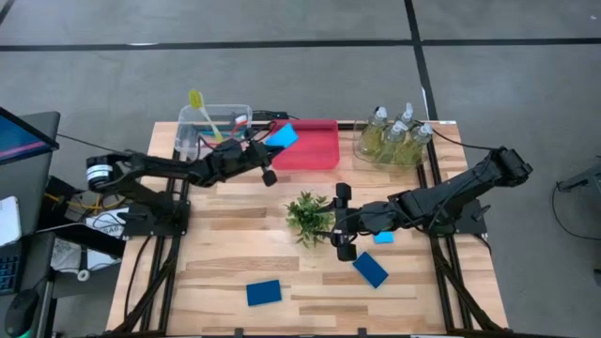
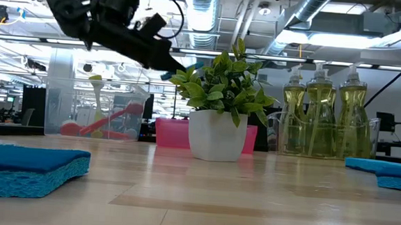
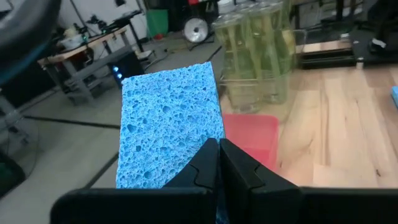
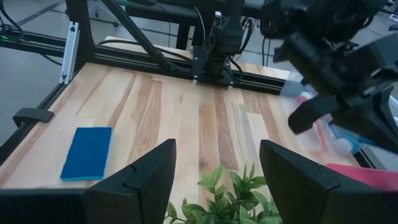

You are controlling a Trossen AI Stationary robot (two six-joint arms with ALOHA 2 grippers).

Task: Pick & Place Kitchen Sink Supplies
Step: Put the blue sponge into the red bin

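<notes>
Flat light-blue porous sponge pinched at its lower edge between the closed fingers of the left gripper, raised off the table. Just beyond it, pink rectangular plastic bin; farther past that, clear bin of pump bottles with yellow-green liquid. Right gripper hangs with fingers spread wide, holding nothing, just to the right of the small leafy green plant in a white pot. Dark-blue flat sponge lies on the wood table ahead of it.

Two dark, jointed arms, a white band on the left arm.
</notes>
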